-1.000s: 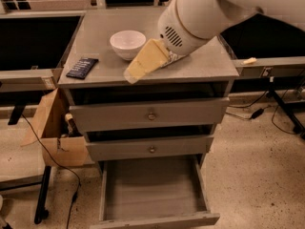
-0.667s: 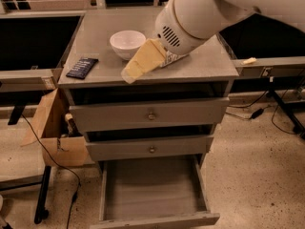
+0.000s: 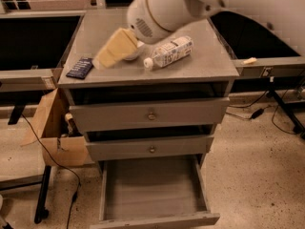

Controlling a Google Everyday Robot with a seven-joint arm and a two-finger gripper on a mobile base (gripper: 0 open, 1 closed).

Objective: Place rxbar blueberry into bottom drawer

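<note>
The rxbar blueberry (image 3: 80, 67) is a small flat dark navy bar lying at the left front edge of the grey cabinet top (image 3: 209, 68). The gripper (image 3: 106, 57), with tan fingers, hangs off the big white arm (image 3: 162, 6) and sits just right of the bar, high over the cabinet top. The bottom drawer (image 3: 152, 187) is pulled out below the two knobbed drawers; its grey tray holds nothing that I can see.
A white plastic bottle (image 3: 169, 53) lies on its side on the cabinet top, right of the gripper. A white bowl is mostly hidden behind the arm. A cardboard box (image 3: 52, 128) stands left of the cabinet. A cable (image 3: 52, 159) runs over the floor.
The arm and gripper have moved left toward the bar. The arm now covers most of the bowl, and the white bottle has come into view.
</note>
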